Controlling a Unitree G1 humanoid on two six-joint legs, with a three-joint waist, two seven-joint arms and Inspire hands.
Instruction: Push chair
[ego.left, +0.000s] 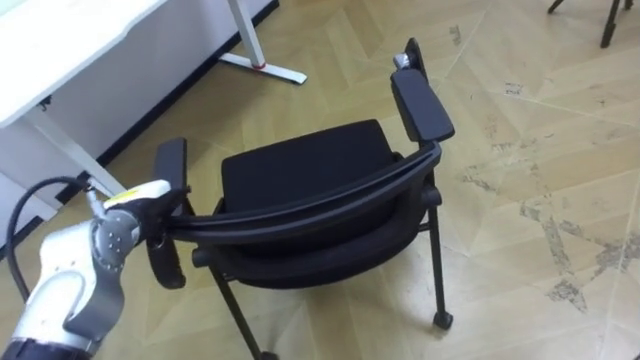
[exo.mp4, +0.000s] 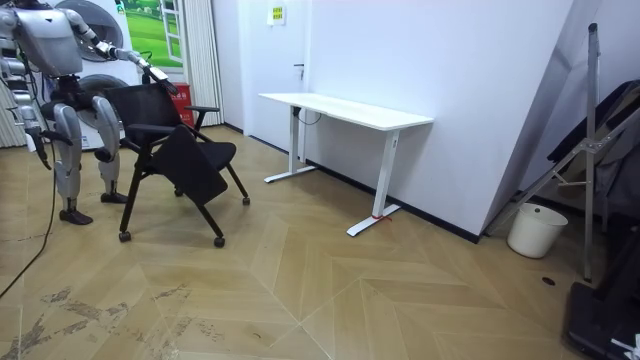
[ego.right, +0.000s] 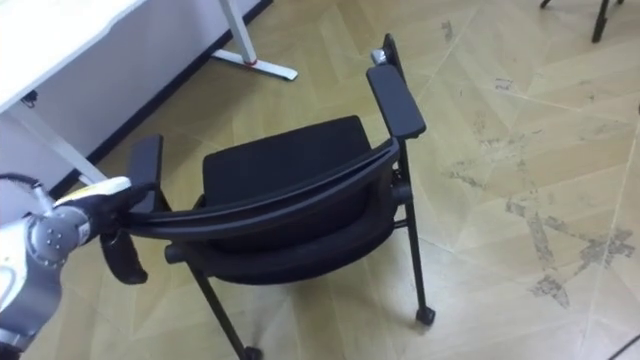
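Observation:
A black chair (ego.left: 305, 170) with two armrests and small casters stands on the wooden floor right in front of me, its curved backrest (ego.left: 320, 205) nearest to me. My left hand (ego.left: 140, 197) is at the backrest's left end, dark fingers open around the rail beside the left armrest (ego.left: 172, 160). In the room view I stand behind the chair (exo.mp4: 175, 135) at the room view's left, left arm stretched to the backrest. My right hand (exo.mp4: 38, 143) hangs low at my side.
A white desk (ego.left: 60, 40) on white legs stands to my left, its foot bar (ego.left: 265, 68) on the floor ahead of the chair. In the room view the desk (exo.mp4: 345, 108) stands along the wall, with a white bucket (exo.mp4: 527, 230) and folded frames at the right.

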